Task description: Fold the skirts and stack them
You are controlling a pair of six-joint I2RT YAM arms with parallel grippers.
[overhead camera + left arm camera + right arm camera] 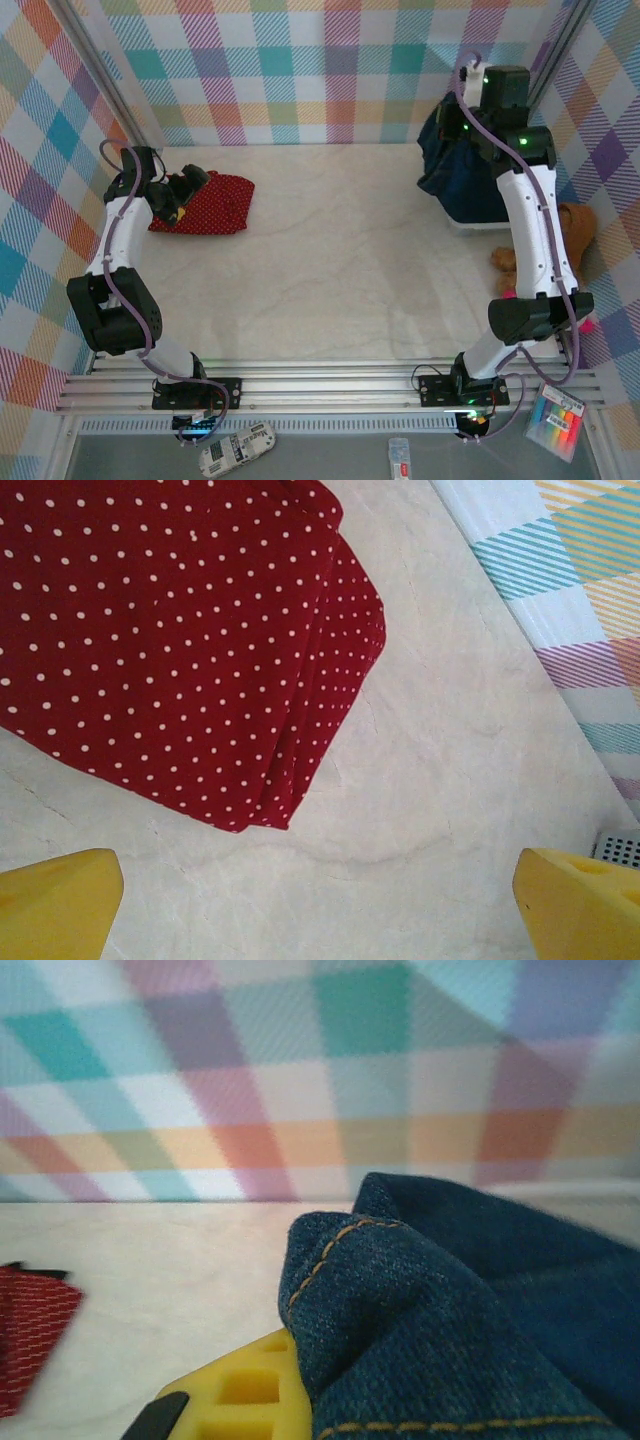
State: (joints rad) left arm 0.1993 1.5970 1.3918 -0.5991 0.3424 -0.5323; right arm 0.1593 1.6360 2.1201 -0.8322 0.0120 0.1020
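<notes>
**a:** where are the skirts?

**b:** a red skirt (205, 203) with tiny white dots lies folded flat at the far left of the pale marbled tabletop (340, 260), near the plaid wall (300, 70). a dark blue denim skirt (455, 175) hangs from the raised right gripper at the far right, under the right arm's wrist. the two skirts are well apart.

**a:** and the arms?

**b:** the left gripper (318, 920) hovers just beside the red skirt's folded corner. its yellow fingers (55, 905) are spread wide and touch nothing. the right gripper (285, 1400) is pressed together, pinching a fold of the denim skirt. in its wrist view, a hem with orange stitching drapes over one yellow finger.

**a:** anything else nearby?

**b:** a brown teddy bear (572, 228) sits at the right edge, just beyond the right arm and near the denim skirt.
</notes>
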